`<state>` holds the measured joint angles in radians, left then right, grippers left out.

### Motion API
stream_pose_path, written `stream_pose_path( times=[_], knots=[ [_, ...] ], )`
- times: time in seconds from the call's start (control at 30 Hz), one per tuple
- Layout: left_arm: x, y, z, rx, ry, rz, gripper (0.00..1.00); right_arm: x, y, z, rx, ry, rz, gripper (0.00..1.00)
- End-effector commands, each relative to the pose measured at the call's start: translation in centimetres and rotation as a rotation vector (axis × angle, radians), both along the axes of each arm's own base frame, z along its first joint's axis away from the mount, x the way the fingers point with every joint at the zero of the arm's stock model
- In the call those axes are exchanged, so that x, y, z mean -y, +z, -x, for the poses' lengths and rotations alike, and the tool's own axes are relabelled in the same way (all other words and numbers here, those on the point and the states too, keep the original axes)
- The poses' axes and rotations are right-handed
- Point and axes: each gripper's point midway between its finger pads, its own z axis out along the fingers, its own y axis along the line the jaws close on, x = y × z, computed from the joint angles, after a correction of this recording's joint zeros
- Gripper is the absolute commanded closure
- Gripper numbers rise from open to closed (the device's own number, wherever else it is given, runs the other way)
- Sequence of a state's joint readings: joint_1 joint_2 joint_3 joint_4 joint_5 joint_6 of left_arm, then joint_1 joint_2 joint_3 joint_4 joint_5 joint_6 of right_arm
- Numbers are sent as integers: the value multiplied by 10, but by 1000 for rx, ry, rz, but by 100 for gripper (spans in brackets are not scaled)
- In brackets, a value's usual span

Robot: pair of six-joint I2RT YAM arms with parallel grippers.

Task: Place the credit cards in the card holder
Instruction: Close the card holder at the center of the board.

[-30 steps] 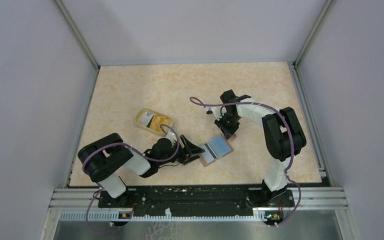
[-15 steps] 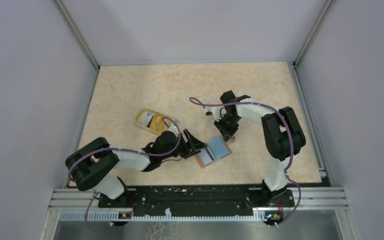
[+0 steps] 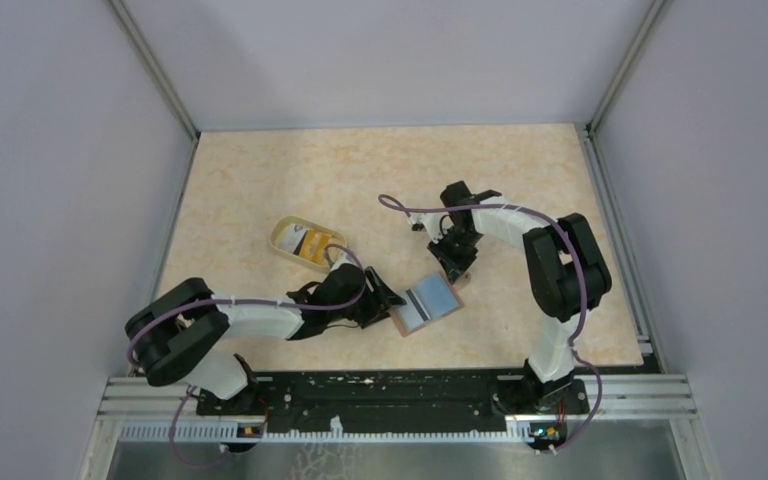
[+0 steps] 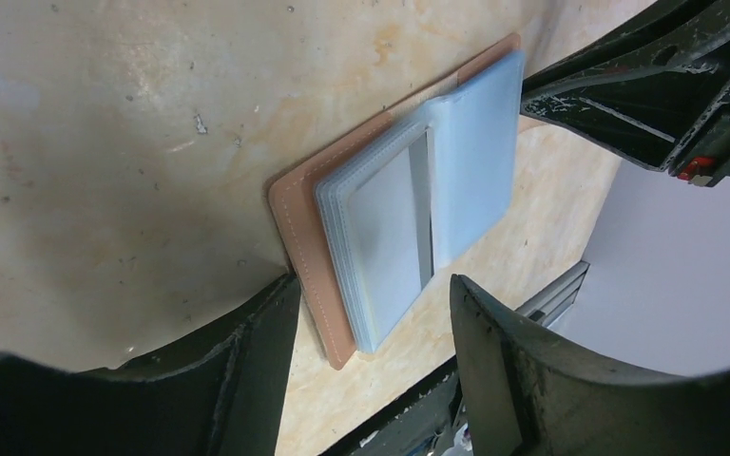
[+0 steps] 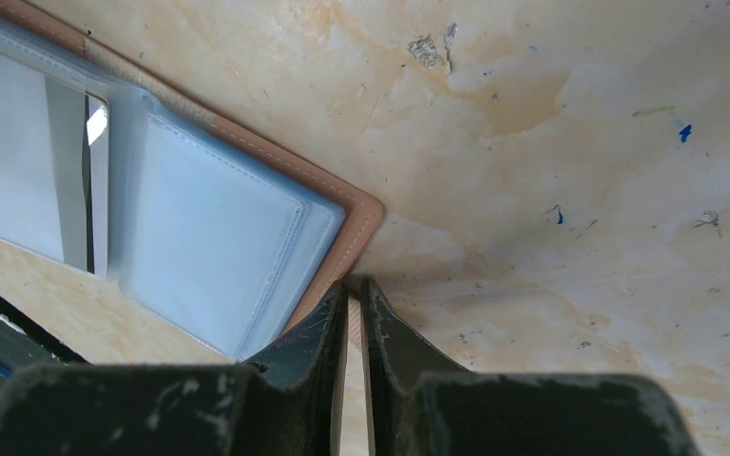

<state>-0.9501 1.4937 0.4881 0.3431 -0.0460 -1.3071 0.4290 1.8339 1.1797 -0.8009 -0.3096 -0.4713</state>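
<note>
Jaws of the left gripper stand apart, with the near edge of the open card holder just ahead and between them. The holder lies flat on the table, blue sleeves up. At its opposite corner the right gripper has its jaws almost together; whether they pinch the cover cannot be told. Behind the left gripper, off to one side, credit cards sit in a yellowish cup.

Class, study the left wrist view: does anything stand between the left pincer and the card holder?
Nothing visible does. The left pincer is open right at the near edge of the card holder, with only bare table beside it. The holder lies open, its blue lining facing up.
</note>
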Motion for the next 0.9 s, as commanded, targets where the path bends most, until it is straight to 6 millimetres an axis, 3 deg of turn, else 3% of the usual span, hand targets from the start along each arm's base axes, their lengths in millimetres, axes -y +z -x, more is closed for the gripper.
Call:
stream_pose_path(
  times=[0.0,0.47,0.87],
  knots=[
    [-13,-8,0,-41,75,-65,34,-1,-10,6,-42,17,13,90],
    [15,-10,11,-55,12,46,36,-1,-10,7,-46,18,10,90],
    [28,46,-4,194,-23,255,40,-3,-8,9,-54,22,-4,90]
  ],
)
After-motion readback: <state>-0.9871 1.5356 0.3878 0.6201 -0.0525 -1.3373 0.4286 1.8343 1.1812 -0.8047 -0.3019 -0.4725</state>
